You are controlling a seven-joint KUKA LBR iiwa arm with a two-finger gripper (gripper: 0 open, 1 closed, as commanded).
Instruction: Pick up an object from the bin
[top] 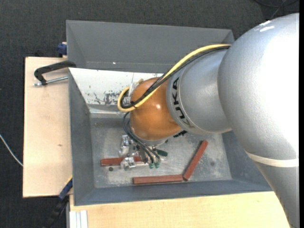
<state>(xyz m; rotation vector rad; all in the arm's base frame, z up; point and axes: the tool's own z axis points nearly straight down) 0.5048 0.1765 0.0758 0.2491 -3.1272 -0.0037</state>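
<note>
The single camera looks down on the grey metal bin (142, 44) from above and somewhat to one side, so its far wall faces the lens. It sits near enough that the arm (256, 89), entering from the right, looms large.

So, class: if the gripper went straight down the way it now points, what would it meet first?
Probably the right end of the short reddish-brown stick lying at the lower left of the bin floor: the gripper is directly over it. Depth is unclear, so it may already touch.
</note>
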